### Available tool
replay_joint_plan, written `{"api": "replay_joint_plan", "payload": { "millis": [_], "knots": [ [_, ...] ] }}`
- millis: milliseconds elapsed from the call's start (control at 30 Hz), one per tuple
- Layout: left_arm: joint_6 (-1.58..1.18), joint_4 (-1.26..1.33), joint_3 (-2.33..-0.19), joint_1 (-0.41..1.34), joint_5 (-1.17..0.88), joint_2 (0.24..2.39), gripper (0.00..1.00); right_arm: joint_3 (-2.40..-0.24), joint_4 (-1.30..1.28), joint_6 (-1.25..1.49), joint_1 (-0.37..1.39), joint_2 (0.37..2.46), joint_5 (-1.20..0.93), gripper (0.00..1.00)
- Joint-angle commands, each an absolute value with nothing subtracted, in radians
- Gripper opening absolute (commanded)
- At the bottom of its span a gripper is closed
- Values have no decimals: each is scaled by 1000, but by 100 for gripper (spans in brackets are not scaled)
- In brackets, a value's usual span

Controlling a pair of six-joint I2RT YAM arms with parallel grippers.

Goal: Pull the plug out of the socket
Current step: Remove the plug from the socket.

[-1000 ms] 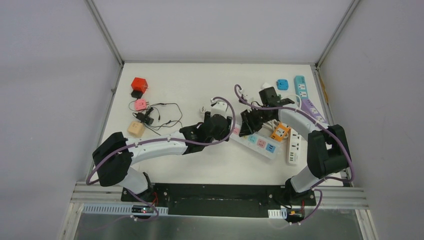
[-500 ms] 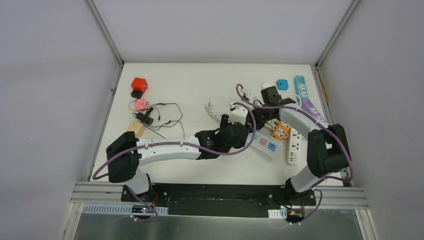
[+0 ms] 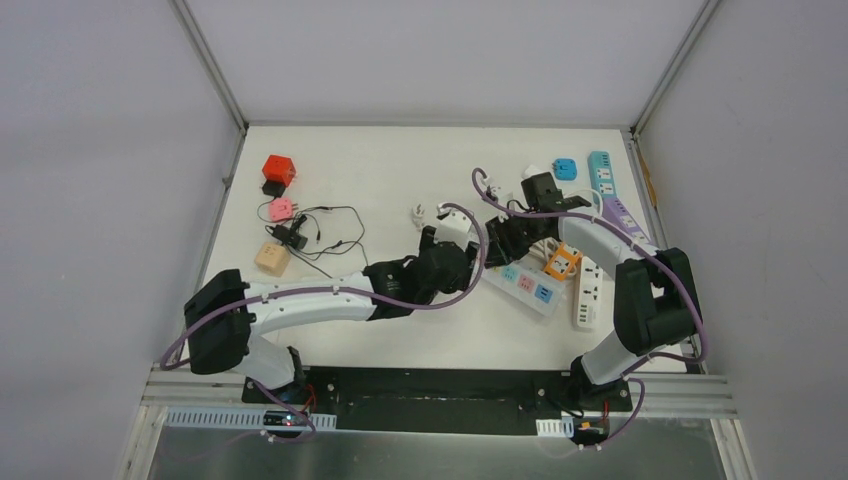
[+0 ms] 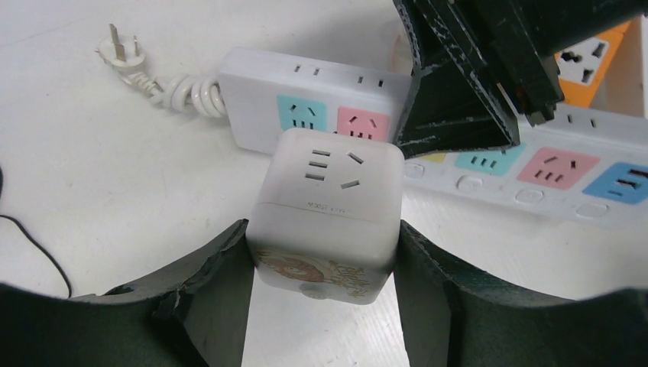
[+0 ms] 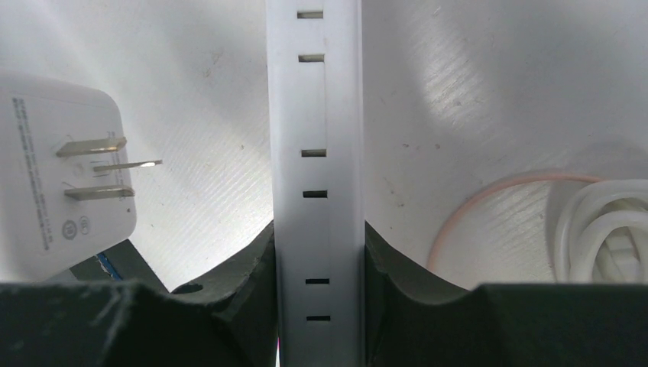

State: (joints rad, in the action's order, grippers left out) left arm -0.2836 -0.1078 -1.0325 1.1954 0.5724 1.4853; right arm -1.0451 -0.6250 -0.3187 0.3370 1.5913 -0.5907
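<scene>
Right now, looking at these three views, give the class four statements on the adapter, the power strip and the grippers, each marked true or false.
1. The left gripper holds a white cube adapter. True.
2. The red cube lies at the near right edge of the table. False: it lies far left.
3. The right gripper is clamped on the power strip. True.
4. The adapter's prongs sit inside the power strip. False: they are bare, clear of it.

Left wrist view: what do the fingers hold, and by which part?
The white cube adapter, gripped between the fingers on its two opposite side faces, at the end nearest the camera.
</scene>
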Motion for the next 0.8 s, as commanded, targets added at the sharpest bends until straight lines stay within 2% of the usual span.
{"api": "replay_joint_plan", "payload": {
  "millis": [0, 133, 400, 767],
  "knots": [
    [-220, 11, -970, 1160, 405, 1388, 0, -1075, -581, -311, 329, 1578, -618, 0],
    [-217, 66, -912, 1126, 306, 1348, 0, -1075, -580, -310, 326, 1582, -619, 0],
    [-235, 102, -853, 1080, 235, 1324, 0, -1072, -570, -297, 320, 1593, -624, 0],
    [-297, 229, -721, 1003, 144, 1273, 0, -1041, -460, -139, 273, 1617, -732, 0]
  ]
}}
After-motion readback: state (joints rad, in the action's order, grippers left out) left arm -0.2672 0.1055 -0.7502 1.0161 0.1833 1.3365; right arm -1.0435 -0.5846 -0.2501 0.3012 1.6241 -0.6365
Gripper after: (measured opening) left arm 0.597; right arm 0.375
